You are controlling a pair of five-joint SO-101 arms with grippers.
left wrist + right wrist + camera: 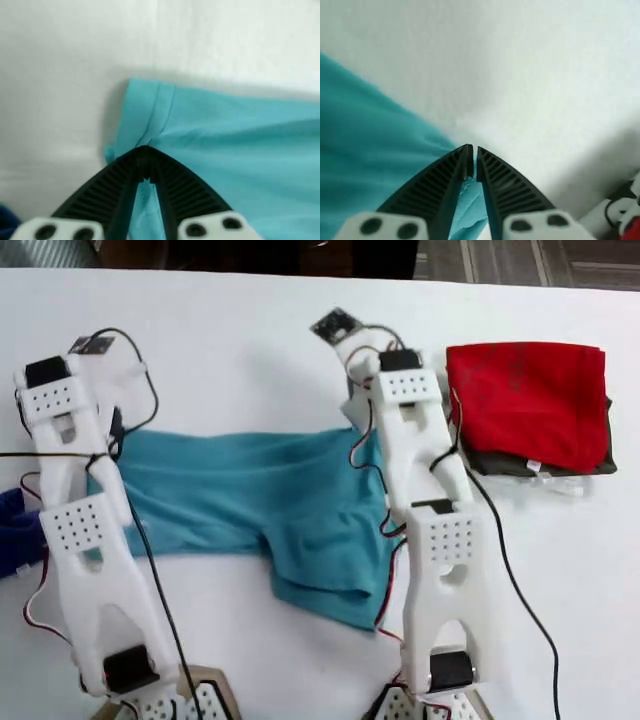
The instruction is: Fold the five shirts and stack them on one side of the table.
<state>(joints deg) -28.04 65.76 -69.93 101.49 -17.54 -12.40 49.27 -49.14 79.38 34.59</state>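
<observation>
**Teal shirt** [260,500]: lies rumpled across the middle of the table [250,320], between the two arms. One part is bunched toward the arms' bases.

**Left gripper** [145,170]: jaws drawn to a narrow pinch on the shirt's edge, beside a stitched hem. Cloth shows between the ribbed fingers.

**Right gripper** [472,162]: likewise almost closed, with a fold of teal cloth caught between its jaws at the shirt's opposite edge.

**Stack**: a folded red shirt [525,400] rests on a dark shirt [490,465], just beside the right arm.

**Blue shirt** [12,525]: partly visible at the table's edge by the left arm.

**Probable failure modes:**
1. Each pinch takes only a little cloth near the fingertips. A firm pull could let an edge slip free, and the fold would collapse.
2. How many layers each gripper holds cannot be told. A single layer would rise alone and leave the rest dragging on the table.
3. The bunched part is held by neither gripper and would likely fold in crooked.
4. Uneven travel of the two arms would skew the fold line.
5. The right arm works close to the stack. A sweep that way, or its trailing cable, could push the red shirt off the dark one.
</observation>
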